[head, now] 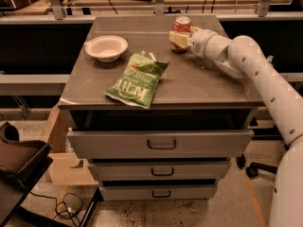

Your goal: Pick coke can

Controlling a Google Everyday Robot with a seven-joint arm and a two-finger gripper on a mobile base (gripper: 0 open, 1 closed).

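Observation:
The coke can (182,24) is a small orange-red can with a silver top, standing upright at the back right of the cabinet top (199,84). My gripper (179,39) reaches in from the right on the white arm (251,65) and sits at the can's lower half, covering it from the front. Only the can's upper part shows above the gripper. The can looks upright and near the surface.
A white bowl (106,48) sits at the back left. A green chip bag (137,80) lies in the middle front. Below the top are three drawers, the top one open. A dark chair (19,160) stands at the lower left.

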